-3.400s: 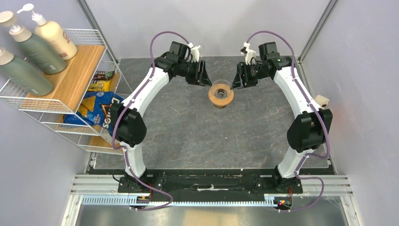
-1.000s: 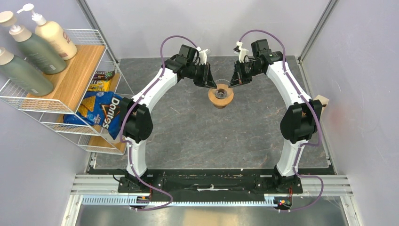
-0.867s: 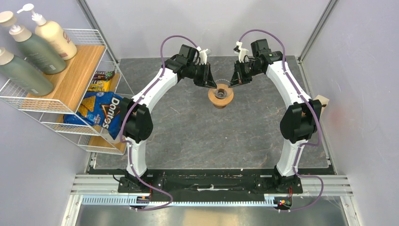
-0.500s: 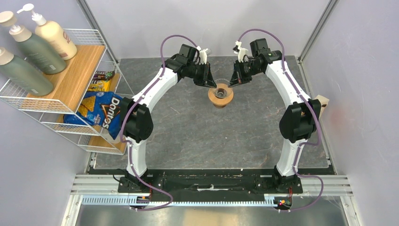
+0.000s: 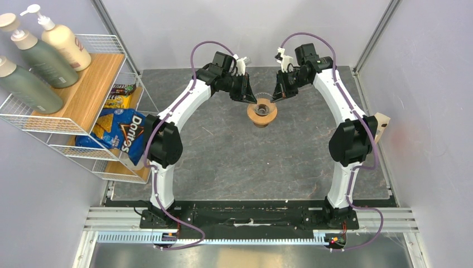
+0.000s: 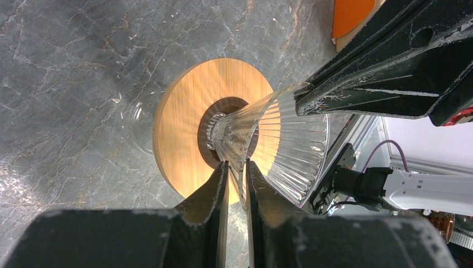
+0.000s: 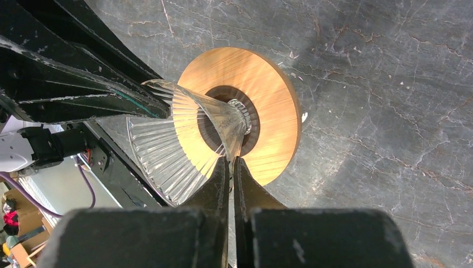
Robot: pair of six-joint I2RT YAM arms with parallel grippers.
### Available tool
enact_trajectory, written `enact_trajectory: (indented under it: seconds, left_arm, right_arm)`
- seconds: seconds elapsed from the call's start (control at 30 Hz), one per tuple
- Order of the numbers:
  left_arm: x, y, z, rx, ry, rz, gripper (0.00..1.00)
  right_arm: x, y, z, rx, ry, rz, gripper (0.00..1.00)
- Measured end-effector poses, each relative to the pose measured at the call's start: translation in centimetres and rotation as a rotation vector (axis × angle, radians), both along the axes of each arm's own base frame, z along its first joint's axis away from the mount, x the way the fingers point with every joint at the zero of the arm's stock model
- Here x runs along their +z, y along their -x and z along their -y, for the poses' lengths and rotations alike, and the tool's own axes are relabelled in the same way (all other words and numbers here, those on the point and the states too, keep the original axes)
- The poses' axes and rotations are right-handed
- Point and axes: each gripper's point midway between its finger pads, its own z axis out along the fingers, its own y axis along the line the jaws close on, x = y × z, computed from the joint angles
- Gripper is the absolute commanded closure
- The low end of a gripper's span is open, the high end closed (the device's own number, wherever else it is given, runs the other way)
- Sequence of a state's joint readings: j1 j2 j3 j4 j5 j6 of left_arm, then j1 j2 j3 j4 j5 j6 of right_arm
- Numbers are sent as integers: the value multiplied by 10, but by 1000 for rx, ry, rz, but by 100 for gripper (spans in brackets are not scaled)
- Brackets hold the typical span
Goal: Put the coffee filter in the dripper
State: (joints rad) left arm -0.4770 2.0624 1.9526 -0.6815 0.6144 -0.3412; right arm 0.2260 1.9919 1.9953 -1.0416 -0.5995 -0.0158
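Two sets of jaws meet over the dripper (image 6: pixel 284 142), a clear ribbed glass cone seated narrow end down in its round wood collar (image 6: pixel 178 134), which appears to rest on a clear glass server above the dark stone-patterned table (image 7: pixel 390 84). The left jaws are pinched nearly closed on the cone's thin rim wall, with the glass edge caught between them. The right jaws, directly opposite across the cone's mouth, are clamped the same way on the other side of the rim. The coffee filter cannot be made out for certain in any view (the tan glow inside the ribs may be paper, or only the wood seen through glass), so nothing here settles whether it lies in the cone below the jaws. The dripper looks stiff, slick and brittle: a hard squeeze on so thin a lip could chip it, and a light one could let it slide. The broad wood collar beneath the jaws would likely be the safer place to steady it. The filter, by its kind, should be nearly weightless and floppy, quick to crease. It is probably best taken by its upper edge and let go just inside the rim, between the two sets of jaws.
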Motion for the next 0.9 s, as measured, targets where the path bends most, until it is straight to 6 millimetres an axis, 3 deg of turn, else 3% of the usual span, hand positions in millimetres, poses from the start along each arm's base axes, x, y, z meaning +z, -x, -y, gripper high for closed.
enact_trajectory:
  seconds: [0.9]
  left_arm:
    - [-2,-2,2,-9,6,-13,98]
  right_arm:
    - [-3,-3,0,0,6,-6,100]
